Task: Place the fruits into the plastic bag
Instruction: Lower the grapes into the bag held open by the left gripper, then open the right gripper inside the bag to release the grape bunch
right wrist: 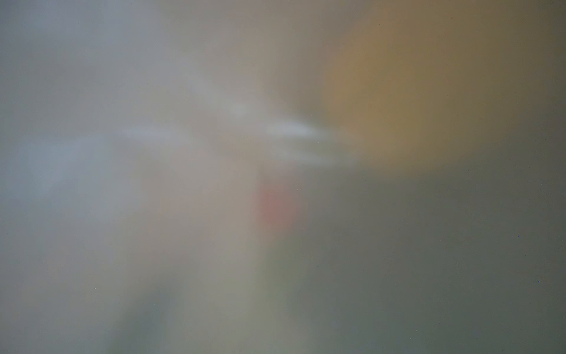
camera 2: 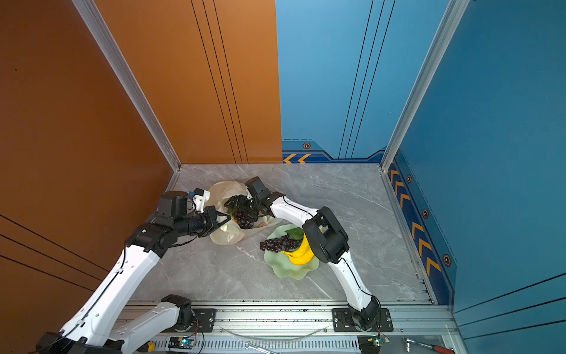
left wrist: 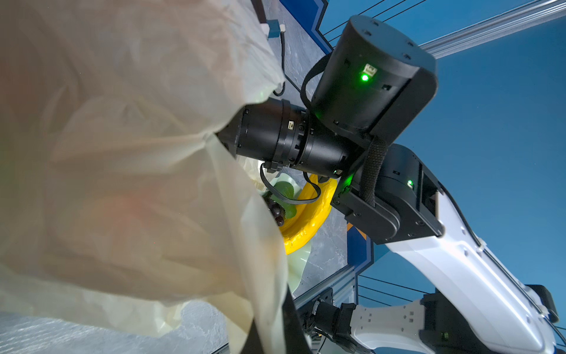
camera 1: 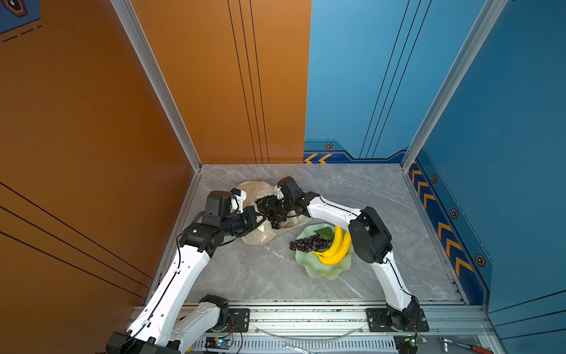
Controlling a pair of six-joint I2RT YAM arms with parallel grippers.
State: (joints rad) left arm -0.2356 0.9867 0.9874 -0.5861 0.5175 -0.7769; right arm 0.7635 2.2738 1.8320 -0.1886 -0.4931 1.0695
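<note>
Right jaws: the right gripper (camera 1: pixel 270 204) hangs over the bag's mouth. Its jaws look spread, though the right wrist view is only blur, so this rests on the top views.
Left jaws: the left gripper (camera 1: pixel 259 219) is pressed together on the rim of the plastic bag (camera 1: pixel 256 237), holding the mouth up.
Grapes at the bag: one grape bunch (camera 1: pixel 274 220) sits just under the right gripper, in the bag's opening.
Dish: a second grape bunch (camera 1: pixel 307 244) and the bananas (camera 1: pixel 337 248) lie on the pale green dish (camera 1: pixel 324 272), near the bag on the table (camera 1: pixel 245 269).
Step in hand: likely letting the grapes go into the bag.
Next move: lift the right arm clear without snagging the film, then reach for the dish. The left grip should hold.
</note>
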